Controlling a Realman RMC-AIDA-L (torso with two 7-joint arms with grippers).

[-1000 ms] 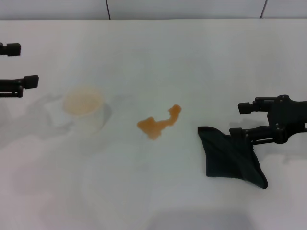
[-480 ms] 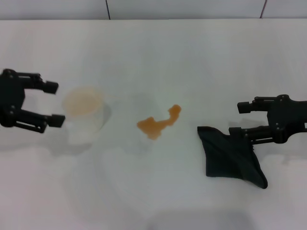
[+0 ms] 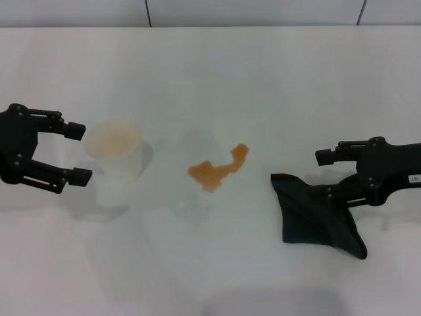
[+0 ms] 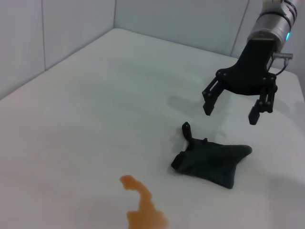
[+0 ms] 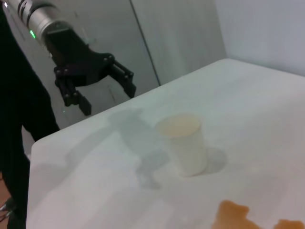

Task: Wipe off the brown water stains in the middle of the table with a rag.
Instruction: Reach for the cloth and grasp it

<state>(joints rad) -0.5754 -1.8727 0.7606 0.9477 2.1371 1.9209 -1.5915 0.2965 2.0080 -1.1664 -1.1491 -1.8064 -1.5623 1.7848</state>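
The brown water stains lie in the middle of the white table. The dark rag lies flat to their right. My right gripper is open and empty, hovering just above the rag's far right edge without touching it. My left gripper is open and empty, beside the left of a translucent cup. The left wrist view shows the right gripper above the rag and the stains. The right wrist view shows the left gripper, the cup and the stains.
The whitish plastic cup holds a pale orange-tinted inside and stands left of the stains. A grey wall runs along the table's far edge.
My left gripper came in from the left edge and now stands open beside the cup. My right gripper shifted slightly left over the rag. Rag, cup and stains have not moved.
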